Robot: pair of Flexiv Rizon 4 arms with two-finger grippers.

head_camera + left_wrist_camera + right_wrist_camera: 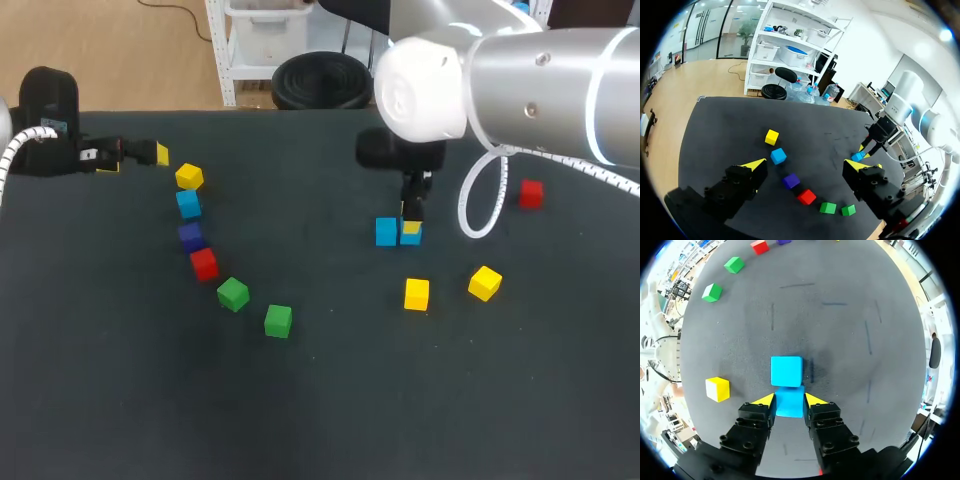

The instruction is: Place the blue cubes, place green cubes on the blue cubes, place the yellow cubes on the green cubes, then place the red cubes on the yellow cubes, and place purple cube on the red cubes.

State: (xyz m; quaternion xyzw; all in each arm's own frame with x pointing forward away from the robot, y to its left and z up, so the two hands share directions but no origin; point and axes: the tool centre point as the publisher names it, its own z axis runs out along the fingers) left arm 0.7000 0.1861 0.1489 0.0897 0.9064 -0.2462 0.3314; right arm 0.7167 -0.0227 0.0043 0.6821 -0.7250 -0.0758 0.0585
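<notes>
My right gripper (410, 222) (790, 400) is shut on a blue cube (789, 402) down at table level. A second blue cube (386, 232) (786, 371) sits just to the left of it, touching or nearly so. Two yellow cubes (417, 294) (484, 283) lie nearer the front, and a red cube (531, 194) lies to the right. My left gripper (135, 160) (810, 172) stands open and empty at the far left. Ahead of it run a yellow cube (772, 136), a blue cube (778, 156), a purple cube (791, 180), a red cube (807, 196) and two green cubes (828, 208) (848, 210).
The black table top (330, 400) has free room along its front and between the two groups of cubes. The right arm's white cable loop (478, 200) hangs beside the held cube.
</notes>
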